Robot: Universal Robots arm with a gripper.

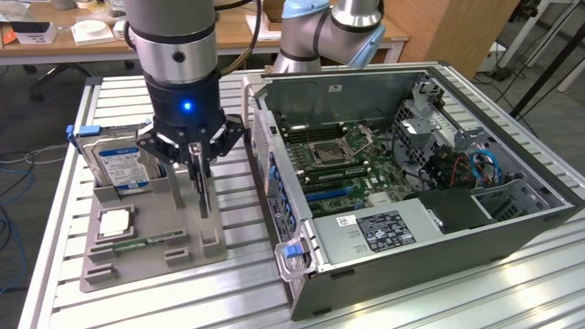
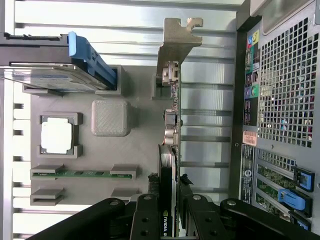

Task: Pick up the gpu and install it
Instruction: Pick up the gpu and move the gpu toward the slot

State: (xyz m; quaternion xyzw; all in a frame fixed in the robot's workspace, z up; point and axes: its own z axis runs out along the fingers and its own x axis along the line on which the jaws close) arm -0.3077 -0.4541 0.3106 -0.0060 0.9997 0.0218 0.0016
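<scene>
Robot hand (image 1: 197,163) at the end of a silver-grey arm, pointing straight down over a grey holder tray (image 1: 146,269) on a slatted metal surface (image 1: 229,296). From my remote station I see the hand clenched on the gpu (image 1: 202,195), with one finger on each face of the card. In the wrist view the black fingers (image 2: 192,212) press against both sides of the gpu (image 2: 170,125). The card's black cooler sits between them and its silver bracket points away from the camera.

The gpu stands on its long edge, upright, at the side of the tray nearest the computer case (image 1: 412,274). I cannot tell whether its lower edge rests in the tray's slot or has lifted clear.

Other parts sit in the same tray (image 2: 140,150). A hard drive (image 1: 119,164) with a blue label stands upright at the far end, on the exterior view's left of the hand. A square processor chip (image 1: 114,223) lies flat in its own recess nearer the camera. Just beyond it, towards the near end of the tray, a narrow green memory stick (image 1: 146,241) lies in a slot.

The computer case lies on its side on the exterior view's right, just beside the tray, with its side panel off. The green motherboard (image 1: 338,157) is exposed inside. In the wrist view the case's perforated rear panel (image 2: 290,85) runs alongside the card.
</scene>
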